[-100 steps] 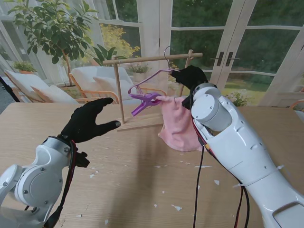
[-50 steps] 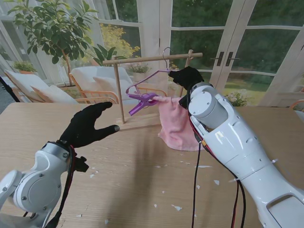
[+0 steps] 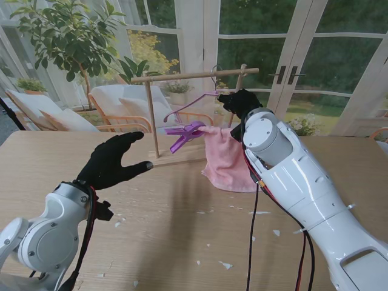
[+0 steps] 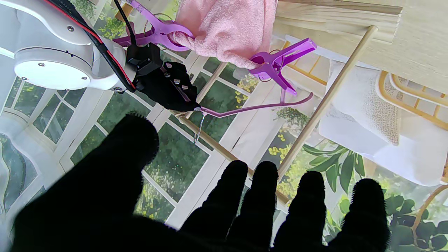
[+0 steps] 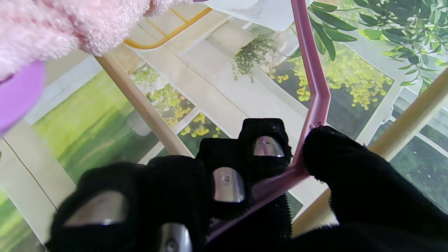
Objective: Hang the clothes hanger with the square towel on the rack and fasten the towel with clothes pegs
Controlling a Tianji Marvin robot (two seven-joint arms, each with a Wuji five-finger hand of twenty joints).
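Fingers (image 5: 266,147) of the black-gloved right hand (image 3: 240,102) are curled around the thin pink-purple plastic clothes hanger (image 3: 193,102), pinching its frame between thumb and fingers close under the wooden crossbar of the small wooden drying rack (image 3: 194,75). The hanger's wire hook (image 3: 213,65) sits right at that crossbar; whether it rests on the bar cannot be told. The pink square terry towel (image 3: 227,156) droops from the hanger directly below the right hand, partly hidden behind the white forearm. Two purple plastic clothes pegs grip the towel: one (image 3: 185,134) juts out at its left corner, the other (image 4: 159,31) shows only in the two wrist views, beside the right wrist. The black-gloved left hand (image 3: 112,159) hovers over the light wooden table (image 3: 182,230), well to the left of the hanger, fingers spread and holding nothing.
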